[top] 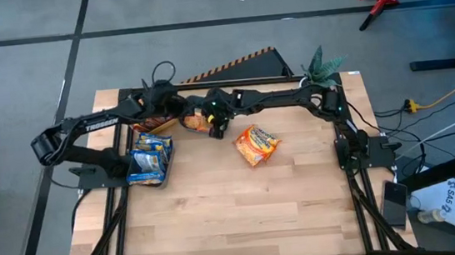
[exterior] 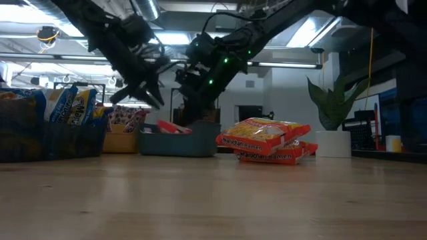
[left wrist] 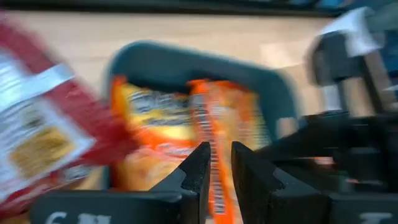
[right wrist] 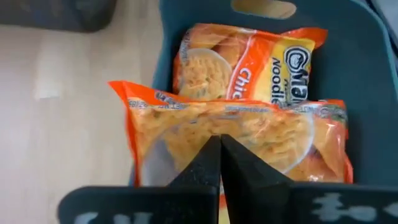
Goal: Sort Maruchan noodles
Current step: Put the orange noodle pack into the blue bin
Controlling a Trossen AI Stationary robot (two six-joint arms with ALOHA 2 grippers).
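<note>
Where both arms meet, orange packets [right wrist: 249,124] fill the teal bin [right wrist: 367,93]

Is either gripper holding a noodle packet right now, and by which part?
The right gripper is shut on an orange noodle packet, pinching its edge over the teal bin. The left gripper holds nothing.

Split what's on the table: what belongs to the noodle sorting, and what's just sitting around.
Job:
- orange packets loose on the table
- orange packets in the teal bin
- blue packets in a bin at the left
- red packet
- left gripper
- right gripper

Lying about:
- potted plant
- cables
</note>
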